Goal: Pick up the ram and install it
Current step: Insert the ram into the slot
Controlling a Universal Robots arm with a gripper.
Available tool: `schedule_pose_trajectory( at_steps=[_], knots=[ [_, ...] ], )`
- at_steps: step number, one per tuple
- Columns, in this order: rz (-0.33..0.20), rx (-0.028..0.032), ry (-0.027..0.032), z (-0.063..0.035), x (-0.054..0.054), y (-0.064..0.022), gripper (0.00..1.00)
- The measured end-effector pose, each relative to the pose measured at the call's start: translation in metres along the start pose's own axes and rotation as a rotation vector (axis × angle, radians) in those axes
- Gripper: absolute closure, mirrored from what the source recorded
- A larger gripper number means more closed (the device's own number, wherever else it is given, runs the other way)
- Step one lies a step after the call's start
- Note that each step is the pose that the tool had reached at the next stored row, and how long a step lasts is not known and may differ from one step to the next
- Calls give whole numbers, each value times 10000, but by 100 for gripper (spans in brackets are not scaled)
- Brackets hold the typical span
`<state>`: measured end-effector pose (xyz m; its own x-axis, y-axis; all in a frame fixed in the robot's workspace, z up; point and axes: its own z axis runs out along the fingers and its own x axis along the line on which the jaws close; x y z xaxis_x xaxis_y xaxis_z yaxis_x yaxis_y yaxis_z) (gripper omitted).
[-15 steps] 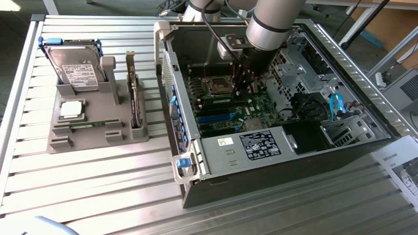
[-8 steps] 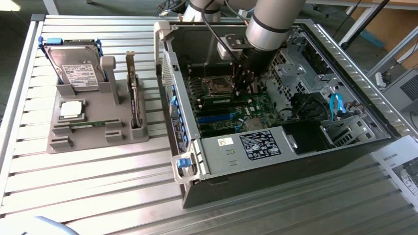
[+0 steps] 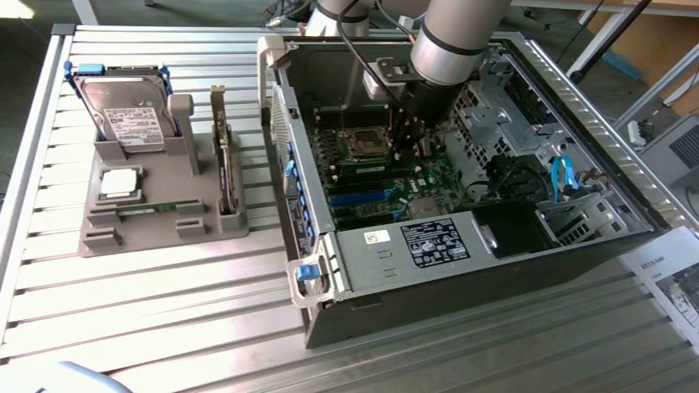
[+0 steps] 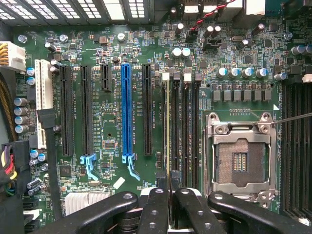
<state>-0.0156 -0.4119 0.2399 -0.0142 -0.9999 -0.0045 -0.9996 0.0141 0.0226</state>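
Observation:
Between my two black fingers (image 4: 157,210) the ram (image 4: 168,136) shows edge-on as a thin pale-green line. It stands along the memory slot nearest the blue slot, beside the empty processor socket (image 4: 240,158). My gripper (image 4: 168,195) is shut on the ram's top edge. I cannot tell whether the ram is pressed fully into the slot. In the exterior view the arm reaches down into the open computer case (image 3: 525,262), with the gripper (image 3: 413,146) low over the motherboard (image 3: 421,184).
On the exterior view's left a grey holder (image 3: 110,237) carries a hard drive (image 3: 131,115), a silver processor chip (image 3: 118,184), a second green memory stick (image 3: 140,211) and an upright expansion card (image 3: 224,164). Case walls, cables (image 3: 562,176) and the power supply (image 3: 437,237) surround the arm.

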Motion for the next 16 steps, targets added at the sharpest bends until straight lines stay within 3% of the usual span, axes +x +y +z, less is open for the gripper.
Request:
schedule_pose_trajectory(
  at_steps=[16],
  knots=[
    [-4, -1, 3, 16, -15, -2, 88]
  ],
)
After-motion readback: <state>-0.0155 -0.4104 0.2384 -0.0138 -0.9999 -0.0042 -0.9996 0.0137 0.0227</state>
